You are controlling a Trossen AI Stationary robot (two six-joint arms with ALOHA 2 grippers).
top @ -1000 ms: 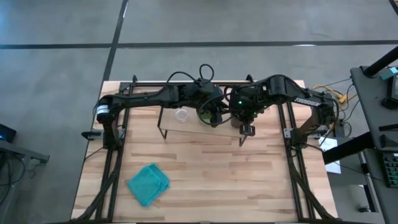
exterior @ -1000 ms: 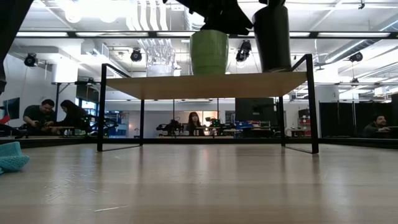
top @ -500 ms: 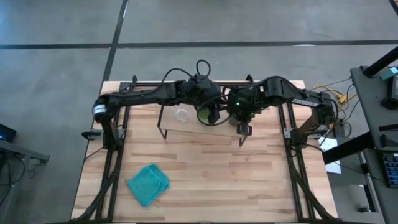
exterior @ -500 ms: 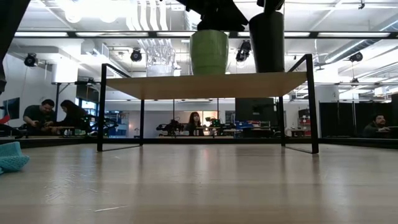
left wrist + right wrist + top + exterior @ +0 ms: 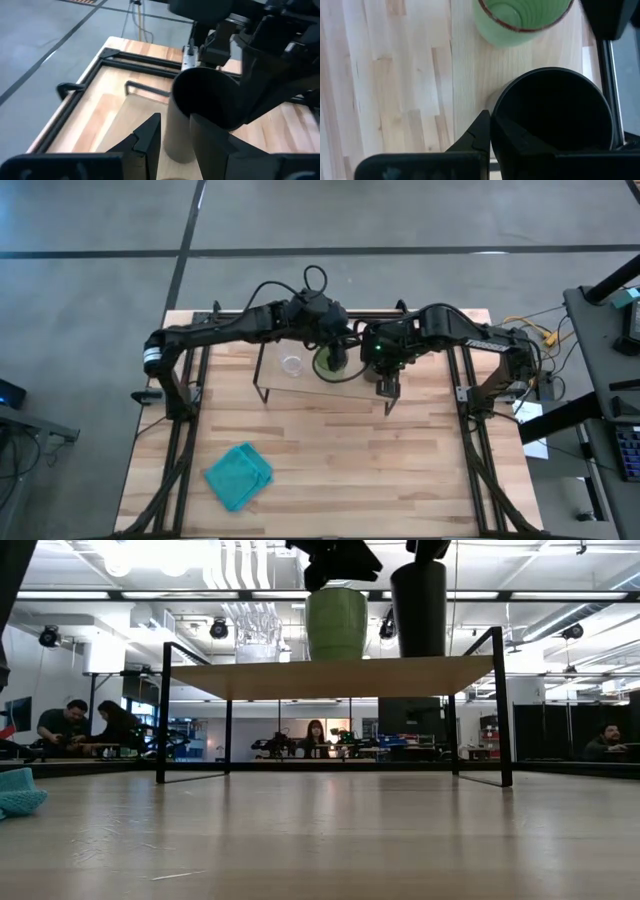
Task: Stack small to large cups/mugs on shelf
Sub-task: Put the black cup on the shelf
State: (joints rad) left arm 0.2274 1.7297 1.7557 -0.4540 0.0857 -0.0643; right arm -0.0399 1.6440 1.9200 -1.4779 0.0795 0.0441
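- Black cup is standing on the shelf, just beside the green mug at the mug's 3 o'clock in the low view; the right gripper is pinching its rim, one finger inside and one outside.
- Glass cup is sitting on the same board in the high view, at 9 o'clock of the green mug, a little apart from it.
- From left to right the row is reading glass, green, black, so the order from small to large is looking correct.
- For this step, I think the right gripper should let go only when the cup base is flat on the board, then lift straight up, because the mug is very near and a side move could push it.
- The left gripper is hanging above the green mug with its fingers spread, holding nothing.
- Compared with one second ago, the black cup is lower and closer to the mug; before, its base was hovering above the board.
- The left arm has risen a little, so more of the mug's mouth is now showing from above.
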